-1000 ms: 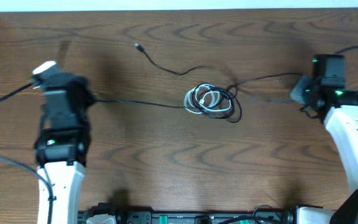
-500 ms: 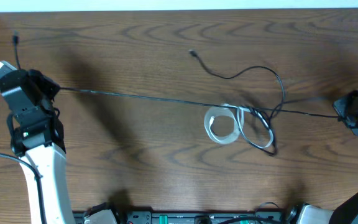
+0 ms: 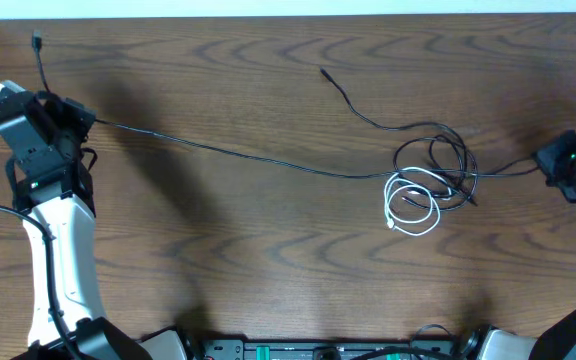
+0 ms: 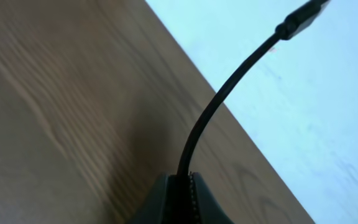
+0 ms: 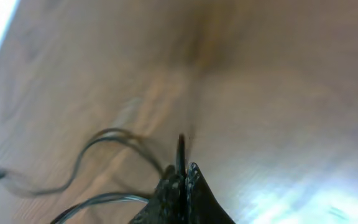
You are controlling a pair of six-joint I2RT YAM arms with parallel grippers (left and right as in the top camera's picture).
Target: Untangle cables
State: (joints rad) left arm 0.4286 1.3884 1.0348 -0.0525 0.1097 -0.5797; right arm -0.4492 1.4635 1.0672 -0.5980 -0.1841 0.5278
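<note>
The black cable (image 3: 268, 160) stretches across the desk (image 3: 268, 260), from the far-left corner to the right edge. The left pincer (image 3: 76, 115) is clenched on it near that corner. In the left wrist view the cable rises from between the closed fingers (image 4: 166, 202), and its small plug (image 4: 300, 15) pokes out past the desk's edge. From there the cable sags rightward into a few loose loops right of the middle. The white cable (image 3: 413, 205) lies coiled there, overlapping the black loops. Another black plug (image 3: 324, 72) rests free towards the far edge. The right pincer (image 3: 546, 163), at the right edge, is clamped on the black strand leaving the loops.
</note>
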